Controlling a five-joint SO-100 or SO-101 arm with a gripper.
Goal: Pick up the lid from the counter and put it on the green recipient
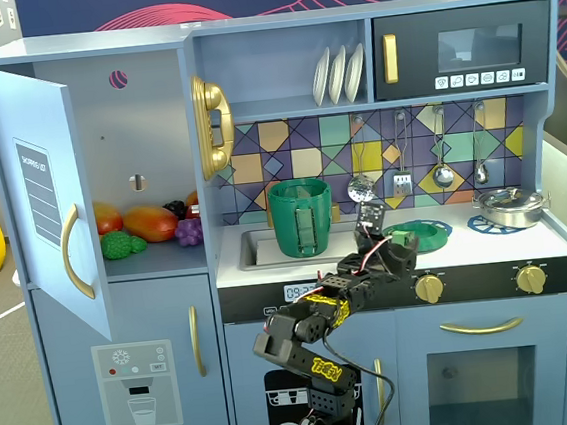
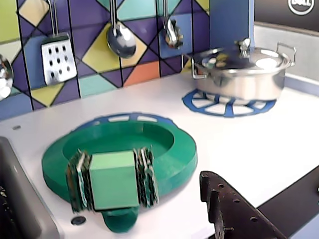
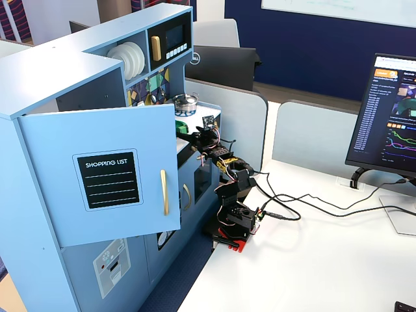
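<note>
The lid [image 2: 164,149] is a flat round green disc with a raised rim. It lies on the pale counter [image 2: 259,149] over a blue burner ring, with a light-green ribbed block [image 2: 113,179] at its near edge and a small tab below that. It also shows in a fixed view [image 1: 421,231]. My gripper [image 2: 107,199] is open and empty. Its dark right finger [image 2: 234,209] is low beside the lid, apart from it. The left jaw is not in view. In a fixed view my gripper [image 1: 373,224] hovers just left of the lid. The tall green pot [image 1: 301,218] stands upright at the sink, left of the gripper.
A shallow silver pot with lid [image 2: 241,72] sits on the far right burner ring. The recessed sink [image 2: 25,199] is directly left of the lid. Utensils [image 2: 119,37] hang on the tiled back wall. The fridge door [image 1: 46,195] stands open at the left.
</note>
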